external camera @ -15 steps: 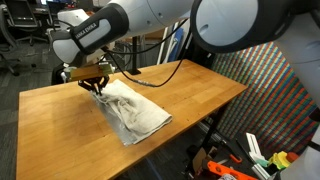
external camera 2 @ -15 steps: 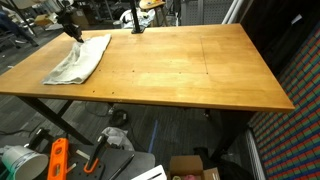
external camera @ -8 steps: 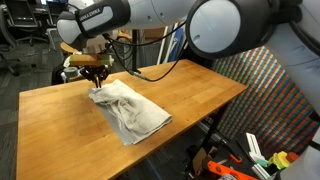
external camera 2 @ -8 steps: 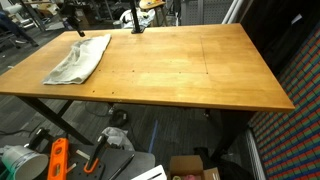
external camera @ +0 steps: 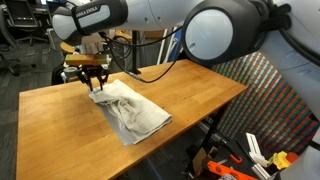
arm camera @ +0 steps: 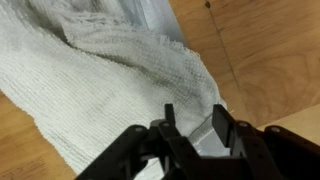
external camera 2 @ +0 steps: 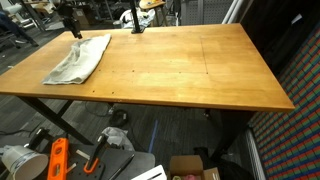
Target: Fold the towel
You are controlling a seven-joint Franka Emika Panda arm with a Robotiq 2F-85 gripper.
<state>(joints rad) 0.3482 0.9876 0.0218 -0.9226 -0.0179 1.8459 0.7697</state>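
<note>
In an exterior view the towel [external camera: 130,110] lies rumpled and apparently doubled across the middle of the wooden table [external camera: 195,90]. The gripper [external camera: 95,78] hovers over the towel's end nearest the far edge, so I judge one fold laid and the next move a fresh pinch on a free corner. In an exterior view the towel [external camera 2: 78,60] sits by a far corner, with an orange tool [external camera 2: 57,160] on the cluttered dark surface in front. In the wrist view the jaws stand apart just above the hem, pinching nothing.

towel [external camera: 130,112]: 1 | table [external camera: 200,95] (wooden): 1 | claw [arm camera: 190,110]: 1
</note>
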